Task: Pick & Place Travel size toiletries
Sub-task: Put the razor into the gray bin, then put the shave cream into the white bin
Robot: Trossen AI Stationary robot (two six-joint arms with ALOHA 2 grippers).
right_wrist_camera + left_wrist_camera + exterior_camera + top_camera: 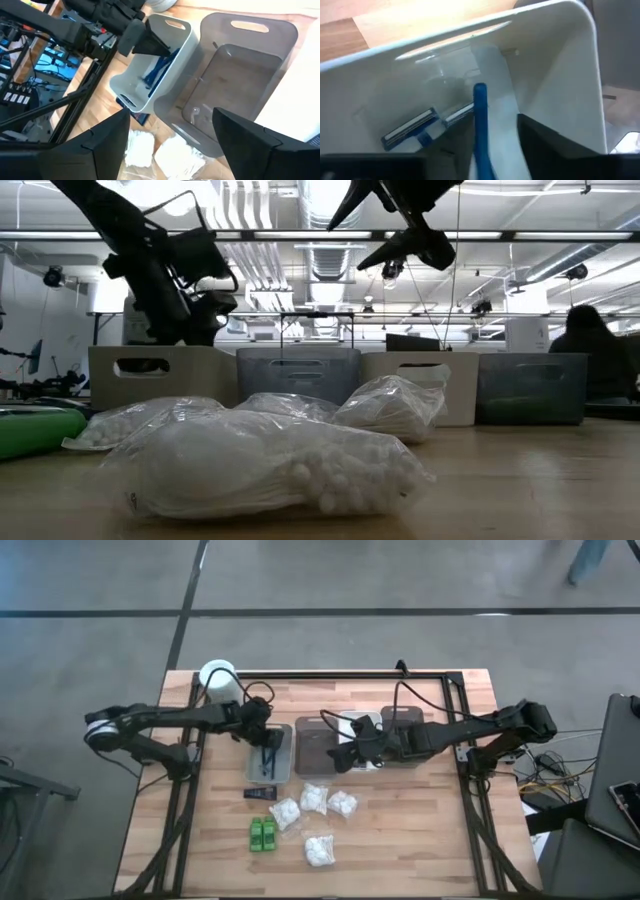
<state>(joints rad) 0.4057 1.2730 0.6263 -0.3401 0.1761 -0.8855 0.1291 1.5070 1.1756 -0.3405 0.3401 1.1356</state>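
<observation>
Thin blue-handled razors (480, 112) lie inside the leftmost grey tray (253, 768), also seen as razors (270, 755). My left gripper (472, 150) hovers open just above them, one finger on each side of a razor handle. My right gripper (170, 130) is open above the brown tray (235, 70), over its near end. On the bare wood near the trays lie several white crinkly packets (313, 798), two green bottles (263, 833) and a short black tube (262, 793).
A tall white cylinder (218, 680) stands at the far left, beside the left arm. Two more trays (400, 718) sit under the right arm. In the low view the packets (270, 460) fill the foreground with the tray row (297, 370) behind. A person (590, 350) sits beyond the table.
</observation>
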